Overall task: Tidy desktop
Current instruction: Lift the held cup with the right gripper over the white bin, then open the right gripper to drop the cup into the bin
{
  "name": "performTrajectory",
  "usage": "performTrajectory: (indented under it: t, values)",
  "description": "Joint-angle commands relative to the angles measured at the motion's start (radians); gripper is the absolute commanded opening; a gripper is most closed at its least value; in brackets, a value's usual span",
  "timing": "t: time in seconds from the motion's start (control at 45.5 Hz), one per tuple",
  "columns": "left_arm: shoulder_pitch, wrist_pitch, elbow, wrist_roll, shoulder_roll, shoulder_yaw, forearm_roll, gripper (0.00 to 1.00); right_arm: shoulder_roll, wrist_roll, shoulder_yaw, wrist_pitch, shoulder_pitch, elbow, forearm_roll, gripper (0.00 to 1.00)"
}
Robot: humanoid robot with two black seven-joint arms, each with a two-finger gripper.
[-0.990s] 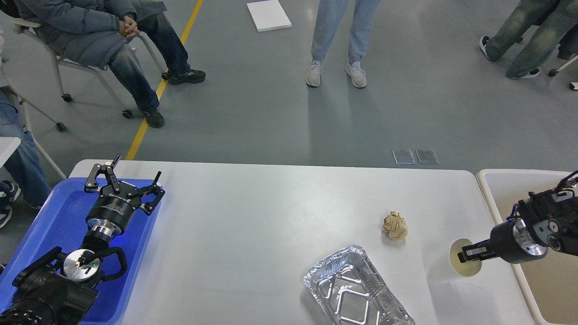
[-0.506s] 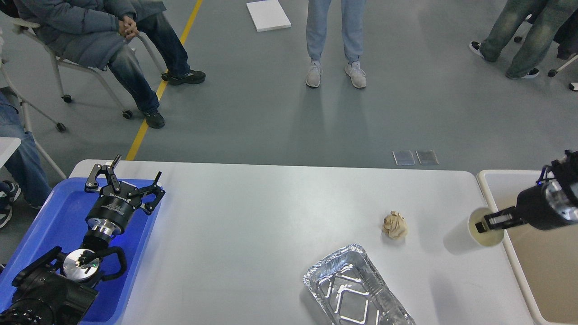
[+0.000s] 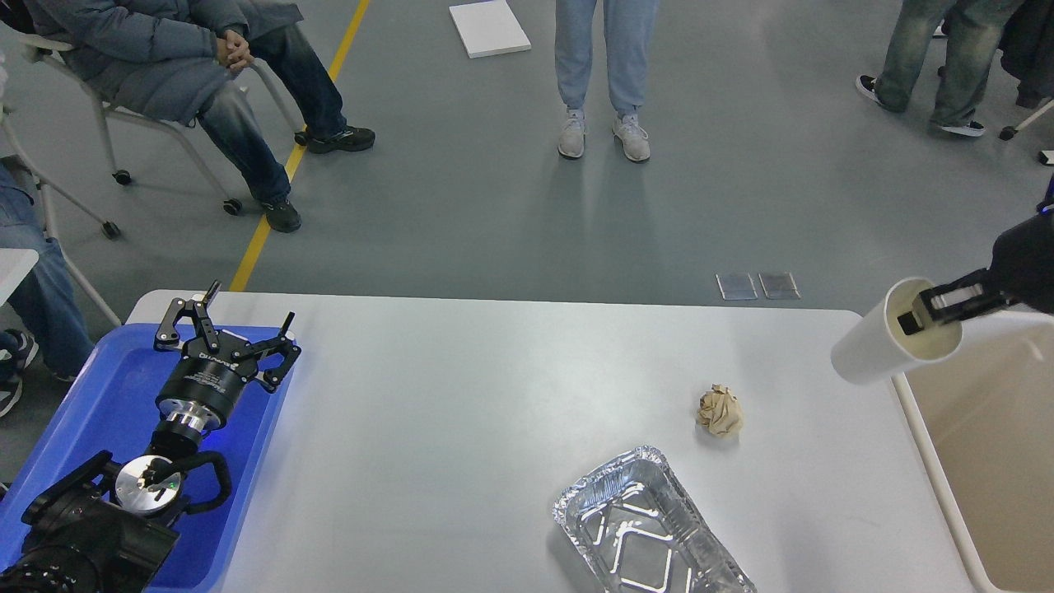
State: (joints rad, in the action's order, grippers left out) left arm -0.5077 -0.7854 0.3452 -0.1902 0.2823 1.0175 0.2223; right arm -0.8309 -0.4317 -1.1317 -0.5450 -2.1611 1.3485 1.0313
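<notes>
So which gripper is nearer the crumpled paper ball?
Right. The right gripper, holding a white cup, is up-right of the paper ball; the left gripper is far left over the blue tray.

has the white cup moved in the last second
Yes. The white cup, held by the right gripper, has risen off the desktop and shifted toward the beige bin.

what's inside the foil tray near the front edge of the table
Nothing: the foil tray shows only its bare embossed bottom. Its near end runs past the picture's bottom edge, so that part stays unseen.

Grey floor (image 3: 461,189), yellow line (image 3: 288,173), wheeled chair (image 3: 107,123), white board (image 3: 489,27) lying flat.
</notes>
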Motion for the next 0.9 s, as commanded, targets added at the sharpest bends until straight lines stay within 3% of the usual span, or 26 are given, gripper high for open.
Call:
performTrajectory:
  t: [0.0, 0.484, 0.616, 0.88]
  values:
    - [0.0, 0.0, 0.0, 0.0, 0.0, 0.001, 0.0, 1.0, -0.007, -0.007, -0.01, -0.147, -0.203, 0.008, -0.022, 0.0]
    - [0.0, 0.0, 0.0, 0.0, 0.0, 0.001, 0.0, 1.0, -0.01, -0.007, -0.02, -0.193, -0.255, -0.012, -0.025, 0.0]
    - [0.0, 0.0, 0.0, 0.0, 0.0, 0.0, 0.0, 1.0, -0.023, -0.007, -0.036, -0.187, -0.191, -0.104, -0.027, 0.0]
    - [0.0, 0.0, 0.0, 0.0, 0.0, 0.0, 0.0, 1.0, -0.102, -0.007, -0.01, -0.165, 0.107, -0.419, -0.033, 0.0]
